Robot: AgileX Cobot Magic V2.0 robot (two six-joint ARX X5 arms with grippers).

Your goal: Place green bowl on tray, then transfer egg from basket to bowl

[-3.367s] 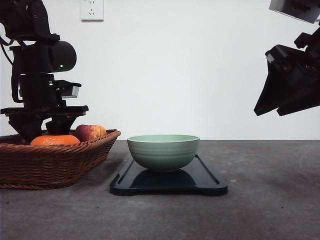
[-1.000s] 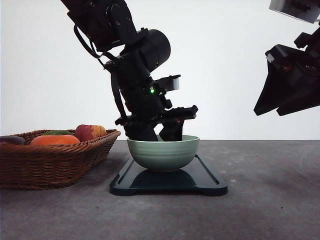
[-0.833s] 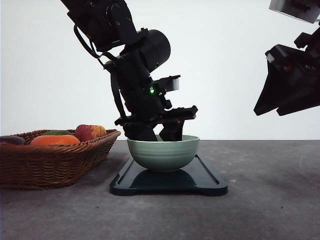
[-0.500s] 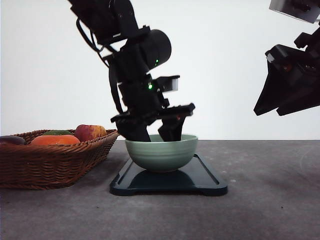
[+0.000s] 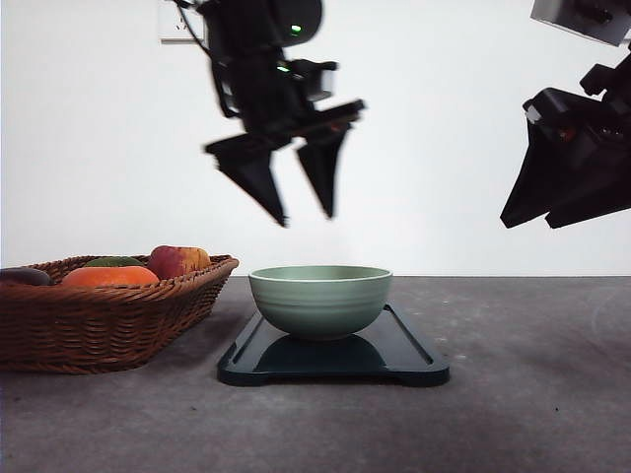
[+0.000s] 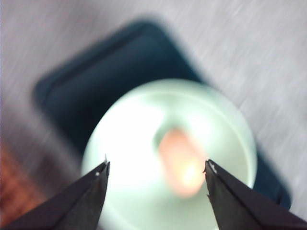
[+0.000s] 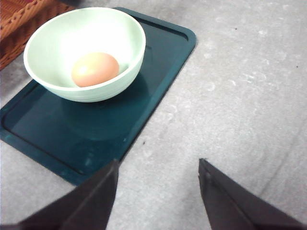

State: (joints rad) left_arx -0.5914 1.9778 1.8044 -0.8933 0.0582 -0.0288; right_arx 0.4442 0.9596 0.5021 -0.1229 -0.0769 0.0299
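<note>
My left gripper hangs spread and empty above the pale sage-green ridged bowl, which sits on the dark rectangular tray. The small tan egg lies inside it; my right gripper, also spread, waits aside.

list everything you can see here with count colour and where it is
bowl: 1, pale green, on the tray
egg: 1, tan, inside the bowl
tray: 1, dark, mid-table
basket: 1, brown wicker, left of the tray
apple: 1, red-yellow, in the basket
orange fruit: 1, in the basket
green item: 1, in the basket behind the orange fruit, mostly hidden
dark item: 1, at the basket's left edge, unclear
table: 1, grey
wall outlet: 1, white, upper left wall
left gripper: 1, black, open, above the bowl
right gripper: 1, black, open, raised at right
</note>
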